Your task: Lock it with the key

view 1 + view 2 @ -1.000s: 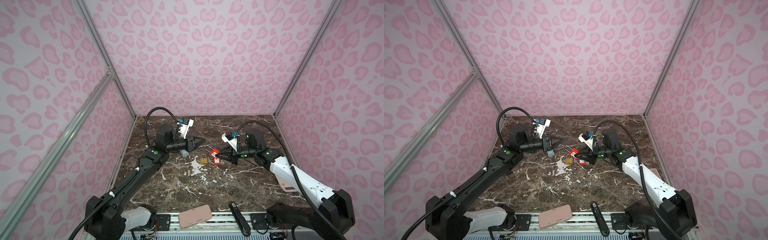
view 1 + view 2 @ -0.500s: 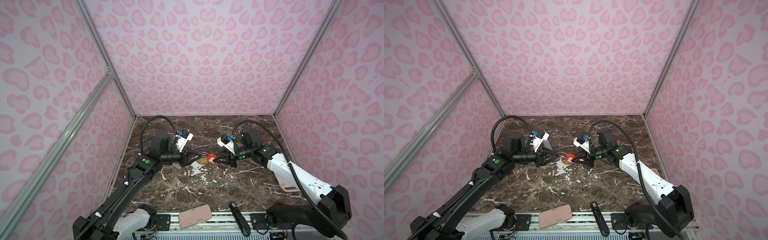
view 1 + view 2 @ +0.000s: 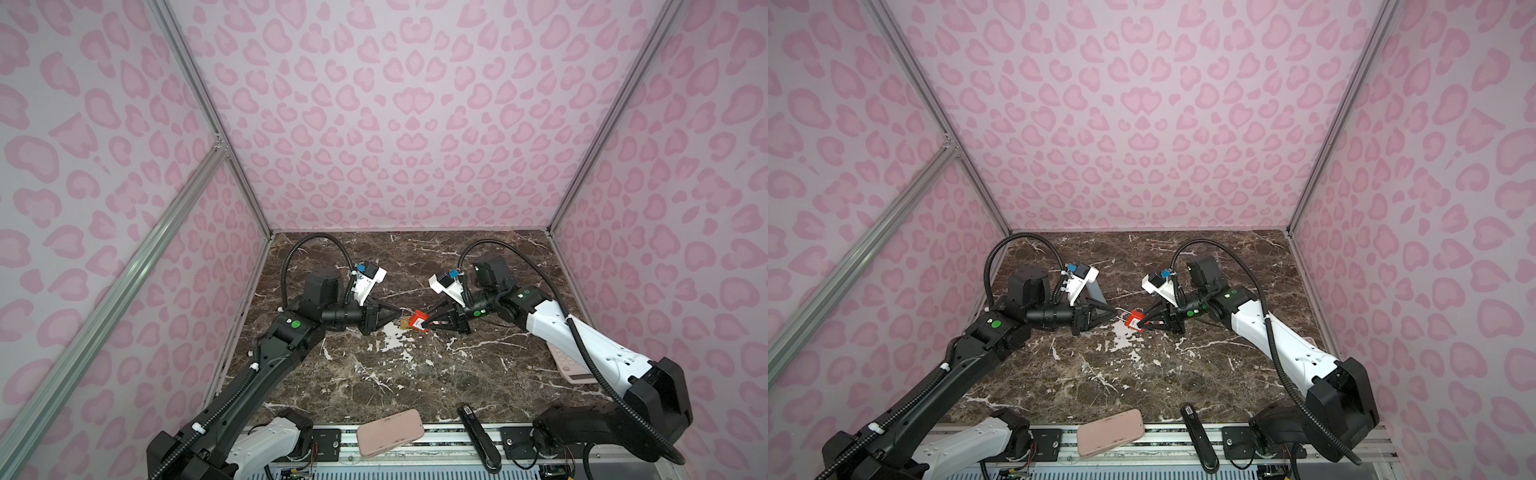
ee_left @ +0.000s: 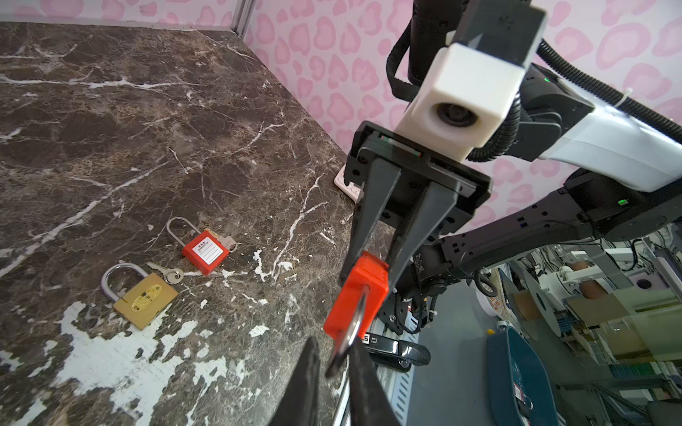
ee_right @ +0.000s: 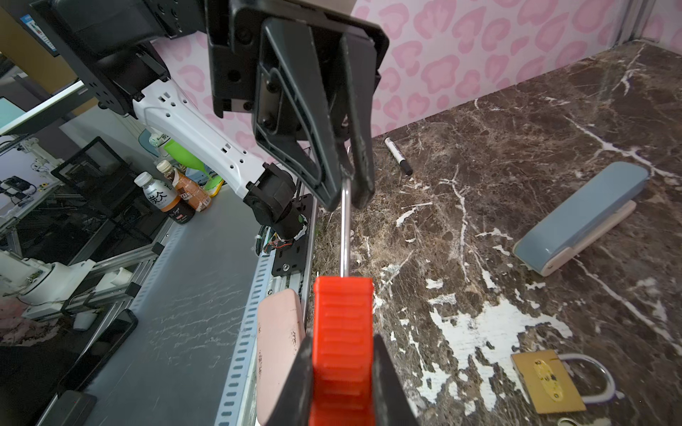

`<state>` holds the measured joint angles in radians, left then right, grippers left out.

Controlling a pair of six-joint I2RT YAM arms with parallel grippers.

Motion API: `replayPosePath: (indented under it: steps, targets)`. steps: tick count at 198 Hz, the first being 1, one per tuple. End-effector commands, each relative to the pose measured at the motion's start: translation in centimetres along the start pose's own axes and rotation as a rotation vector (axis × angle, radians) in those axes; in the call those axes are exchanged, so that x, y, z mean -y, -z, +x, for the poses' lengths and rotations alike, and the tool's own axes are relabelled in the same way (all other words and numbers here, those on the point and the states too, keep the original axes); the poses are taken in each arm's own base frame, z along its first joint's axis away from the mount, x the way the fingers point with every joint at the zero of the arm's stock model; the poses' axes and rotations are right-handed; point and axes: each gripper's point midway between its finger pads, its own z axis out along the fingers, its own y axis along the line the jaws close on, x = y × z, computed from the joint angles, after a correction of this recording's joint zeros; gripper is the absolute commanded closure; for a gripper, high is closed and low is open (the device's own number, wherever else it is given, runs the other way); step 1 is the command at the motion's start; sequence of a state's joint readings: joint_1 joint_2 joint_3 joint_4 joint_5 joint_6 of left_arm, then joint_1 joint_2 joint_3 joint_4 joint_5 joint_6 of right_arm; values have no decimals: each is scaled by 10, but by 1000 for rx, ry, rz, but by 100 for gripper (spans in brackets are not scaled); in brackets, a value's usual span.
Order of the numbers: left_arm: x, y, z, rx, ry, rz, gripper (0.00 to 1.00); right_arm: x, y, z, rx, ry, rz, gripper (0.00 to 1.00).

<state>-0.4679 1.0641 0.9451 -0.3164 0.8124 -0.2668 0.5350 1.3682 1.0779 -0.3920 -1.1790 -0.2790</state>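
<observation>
My right gripper (image 5: 342, 339) is shut on the body of a red padlock (image 5: 343, 332), held above the marble table (image 3: 415, 374) in both top views (image 3: 1134, 321). The padlock's steel shackle (image 5: 344, 236) points at my left gripper (image 5: 345, 201), whose fingers are shut on its far end. In the left wrist view the shackle (image 4: 350, 332) runs between my left gripper's (image 4: 334, 345) fingers. On the table lie a brass padlock (image 4: 144, 295) with a silver key (image 4: 168, 273) beside it, and a second red padlock (image 4: 205, 252).
A pink phone case (image 3: 390, 432) and a black stapler (image 3: 478, 436) lie at the front edge. A grey-blue stapler (image 5: 583, 217) and a marker (image 5: 398, 155) lie on the left side of the table. A pink keypad (image 3: 569, 365) sits under the right arm.
The two arms have come together over the table's middle. The right gripper lifted the red padlock off the table, and the left gripper closed on its shackle.
</observation>
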Motion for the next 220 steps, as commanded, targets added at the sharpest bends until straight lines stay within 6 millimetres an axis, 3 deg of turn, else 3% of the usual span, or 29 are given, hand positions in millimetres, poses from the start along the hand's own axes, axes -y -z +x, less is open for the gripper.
replayPosePath:
  steps: [1, 30, 110, 125, 137, 151, 161, 220]
  targets:
    - [4, -1, -7, 10, -15, 19, 86, -6, -1, -3, 7, -3, -41, 100]
    - [4, -3, -6, 0, -3, 31, 96, -4, -2, -4, 7, -7, -39, 100]
    - [0, -6, -4, -8, 27, 28, 96, -2, -6, -11, 20, 0, -44, 100]
    - [-1, -2, -9, 24, 16, 5, 88, 1, -7, -7, 7, -10, -29, 100]
    - [2, 2, -16, 66, -6, -1, 72, 4, -7, -3, -8, -20, -15, 100]
    - [6, 7, -23, 112, -29, -4, 65, 7, -7, -2, -13, -31, -4, 100]
    - [7, 8, -27, 128, -36, -7, 54, 7, -7, -2, -11, -39, -3, 100]
    - [7, -2, -44, 176, -14, 53, 38, 12, -2, -27, 73, -35, 16, 100]
